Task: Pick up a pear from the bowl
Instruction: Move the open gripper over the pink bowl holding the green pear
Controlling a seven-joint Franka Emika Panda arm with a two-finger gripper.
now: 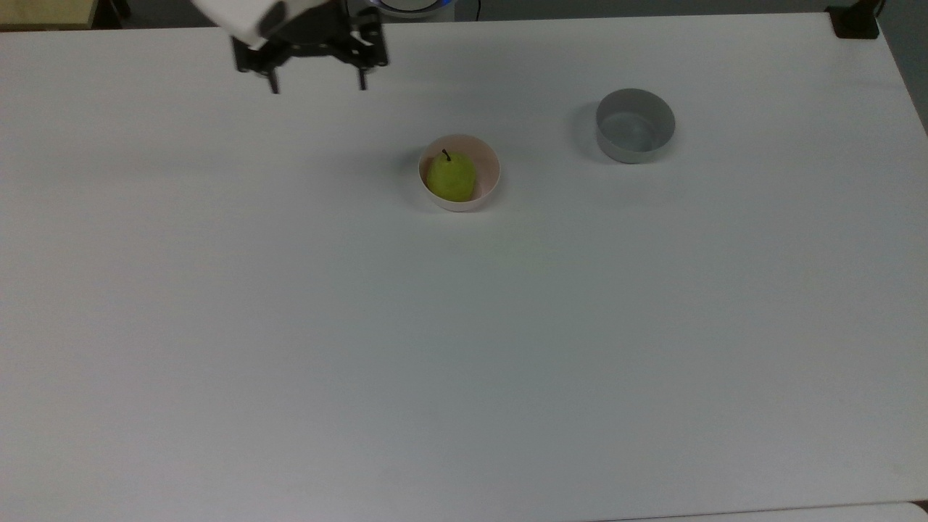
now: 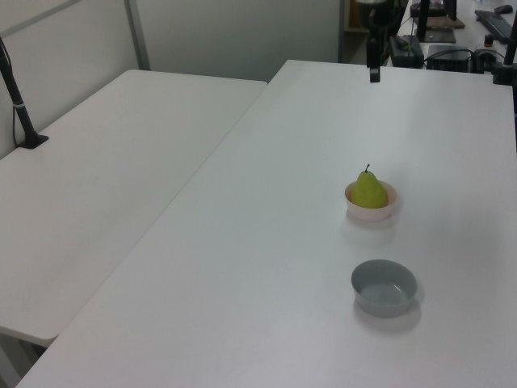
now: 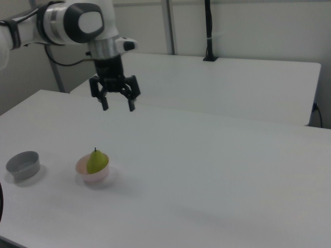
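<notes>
Hand point(image 1: 317, 88) hung above the counter point(image 1: 464, 348) with its two fingers spread wide apart and nothing between them, pointing down. In the top view it sat near the far edge, toward the top view's left of the pear point(image 1: 451, 177), well apart from it; the right view placed the hand point(image 3: 117, 107) high over the surface, above and behind the fruit.

The pear lay inside the pale pink bowl point(image 1: 486, 161), stem up and leaning slightly toward the top view's left, filling much of the shallow dish. A grey bowl point(image 1: 635, 125) stood further to the top view's right, apart from the pink one.

Judging by this layout, the approach was the step in hand: no contact had been made and the fruit was not yet lifted. The next move would call for bringing the open fingers over the pear point(image 3: 96, 161), then lowering them so they straddled its rounded body. The fingertips would probably need to clear the bowl point(image 3: 93, 175) rim, since a bump could shove the light dish across the counter.
</notes>
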